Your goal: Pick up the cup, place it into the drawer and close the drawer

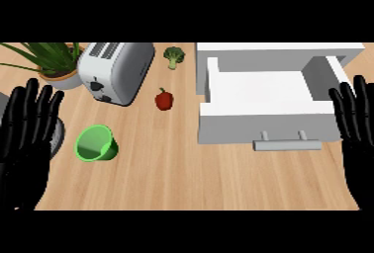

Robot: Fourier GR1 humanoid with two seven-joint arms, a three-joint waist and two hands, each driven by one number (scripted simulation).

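Observation:
A green cup (96, 144) stands upright on the wooden counter at the left, its mouth facing up. A white drawer (259, 101) stands pulled open at the right, its inside bare, with a grey handle (287, 144) on its front. My left hand (25, 133) rests open at the left edge, fingers up, just left of the cup and apart from it. Along the right edge my right hand (356, 123) rests open, fingers up, beside the drawer's right wall.
A silver toaster (116, 69) stands at the back left beside a potted plant (55, 62). A red pepper (164, 99) and a broccoli floret (174, 56) lie between the toaster and the drawer. Bare wood stretches along the front.

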